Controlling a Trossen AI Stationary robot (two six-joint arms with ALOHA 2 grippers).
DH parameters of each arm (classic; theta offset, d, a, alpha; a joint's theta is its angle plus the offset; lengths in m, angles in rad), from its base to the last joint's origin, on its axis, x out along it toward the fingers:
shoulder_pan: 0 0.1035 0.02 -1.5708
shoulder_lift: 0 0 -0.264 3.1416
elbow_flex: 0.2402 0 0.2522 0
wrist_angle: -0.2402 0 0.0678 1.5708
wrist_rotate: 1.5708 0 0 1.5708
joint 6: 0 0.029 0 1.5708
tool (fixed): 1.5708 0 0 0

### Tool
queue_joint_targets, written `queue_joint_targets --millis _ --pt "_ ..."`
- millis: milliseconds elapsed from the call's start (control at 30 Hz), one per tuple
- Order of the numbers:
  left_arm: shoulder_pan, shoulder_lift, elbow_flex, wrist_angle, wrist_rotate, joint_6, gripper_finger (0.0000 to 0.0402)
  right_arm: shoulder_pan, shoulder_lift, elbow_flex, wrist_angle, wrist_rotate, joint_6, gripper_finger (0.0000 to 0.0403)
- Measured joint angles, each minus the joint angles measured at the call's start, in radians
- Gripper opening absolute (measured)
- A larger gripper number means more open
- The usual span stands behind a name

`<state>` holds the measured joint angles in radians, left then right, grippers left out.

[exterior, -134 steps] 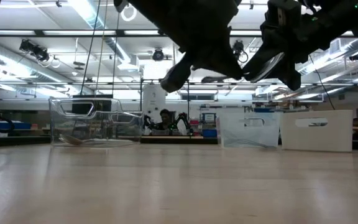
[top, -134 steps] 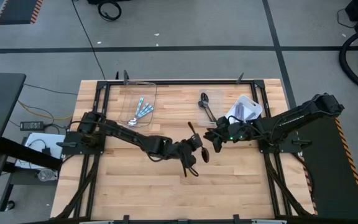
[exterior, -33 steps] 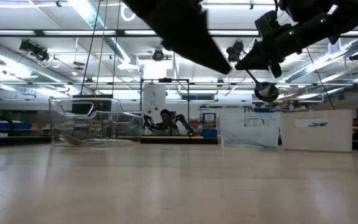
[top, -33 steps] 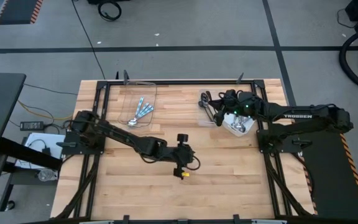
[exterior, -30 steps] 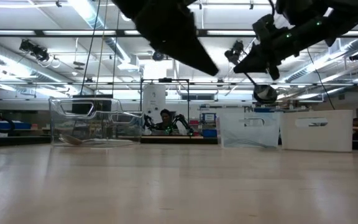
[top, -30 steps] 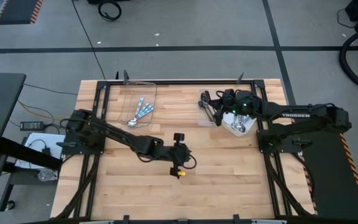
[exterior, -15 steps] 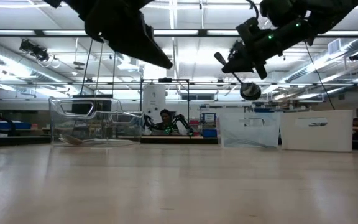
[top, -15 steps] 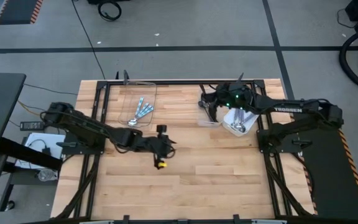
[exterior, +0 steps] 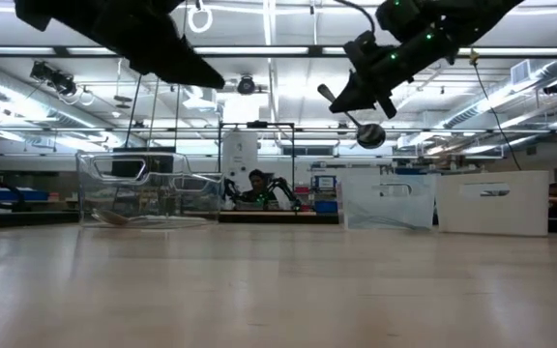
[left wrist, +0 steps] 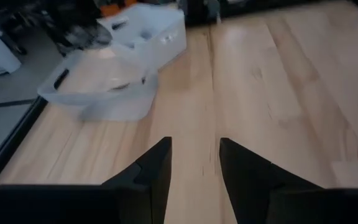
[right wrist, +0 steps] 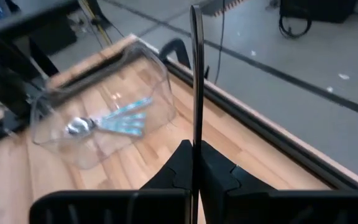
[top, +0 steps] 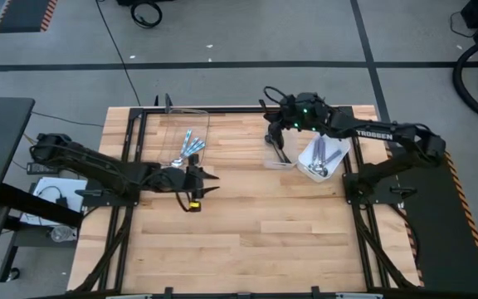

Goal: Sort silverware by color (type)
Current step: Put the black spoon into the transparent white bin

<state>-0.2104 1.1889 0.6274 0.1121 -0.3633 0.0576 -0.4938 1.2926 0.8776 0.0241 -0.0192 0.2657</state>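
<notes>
Right gripper: I see my right gripper (top: pixel 277 126) raised over the far right part of the table (top: pixel 247 241), above the clear container (top: pixel 281 145) there. Its fingers are clenched on a dark spoon (right wrist: pixel 196 81).
Dark spoon in the grip: in the right wrist view the thin handle stands straight up out of the closed fingers (right wrist: pixel 182 163). In the low view the spoon (exterior: pixel 354 124) hangs high in the air with its round bowl below the gripper (exterior: pixel 344 99).
Left gripper: my left gripper (top: pixel 208 180) sits left of the table's middle, just near of the left-hand clear container (top: pixel 182 137). Its fingers (left wrist: pixel 157 168) stand apart with bare wood showing between them; I see nothing held.
Blue-handled spoons: a small bunch of silver spoons with light-blue handles (top: pixel 187 148) lies inside the clear container at the far left. The right wrist view shows them too (right wrist: pixel 107 122), bowls together, handles fanned.
Other dark spoons: a couple of dark spoons lie in the clear container at the far right, partly hidden by my right gripper; I cannot count them.
White bin: a white bin (top: pixel 325 158) stands just right of that container, with grey-looking pieces (top: pixel 323 154) inside; I cannot tell exactly what they are.
</notes>
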Motion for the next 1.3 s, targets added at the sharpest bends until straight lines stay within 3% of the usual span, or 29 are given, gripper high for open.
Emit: queue_joint_targets --millis 267,600,1300 --pt "0.000 -0.074 -0.096 0.046 -0.010 -0.026 0.0141 -0.053 0.083 0.036 -0.061 0.105 -0.020 0.0016" --pt "0.022 -0.194 -0.205 0.105 -0.022 -0.013 0.0141 -0.050 0.129 0.029 -0.131 0.113 0.021 0.0016" --pt "0.017 -0.248 -0.213 0.092 -0.021 -0.047 0.0141 -0.042 0.126 0.023 -0.224 0.099 0.057 0.0016"
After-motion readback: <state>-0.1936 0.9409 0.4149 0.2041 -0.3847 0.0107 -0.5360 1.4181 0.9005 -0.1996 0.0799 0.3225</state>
